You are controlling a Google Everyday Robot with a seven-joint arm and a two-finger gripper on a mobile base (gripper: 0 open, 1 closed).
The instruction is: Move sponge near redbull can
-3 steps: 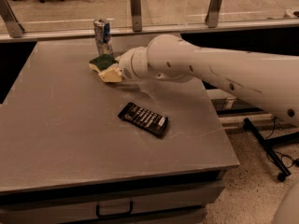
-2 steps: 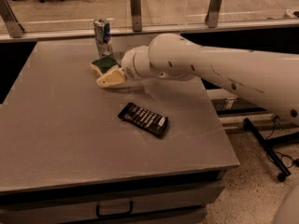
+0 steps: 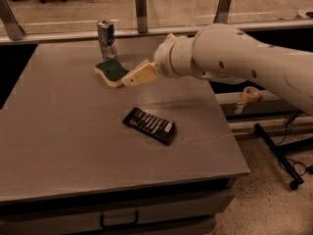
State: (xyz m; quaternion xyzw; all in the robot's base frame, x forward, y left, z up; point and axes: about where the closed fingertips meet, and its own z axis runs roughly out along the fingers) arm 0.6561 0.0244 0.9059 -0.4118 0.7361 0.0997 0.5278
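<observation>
The sponge (image 3: 111, 71), dark green on top with a pale yellow body, lies on the grey table (image 3: 58, 146) at the back. The redbull can (image 3: 106, 38) stands upright just behind it, a small gap apart. My gripper (image 3: 133, 78) is at the sponge's right end, low over the table, with its pale fingers (image 3: 141, 74) pointing left. The tip sits at the sponge's edge, not around it. The gripper is open and holds nothing.
A flat black snack packet (image 3: 149, 125) lies mid-table in front of the gripper. A rail with posts (image 3: 141, 4) runs behind the table's far edge. A tape roll (image 3: 251, 93) sits on a lower ledge to the right. The table's right edge (image 3: 230, 131) drops to the floor.
The gripper has let go of the sponge and drawn back to the right. The sponge now rests on the table near the can.
</observation>
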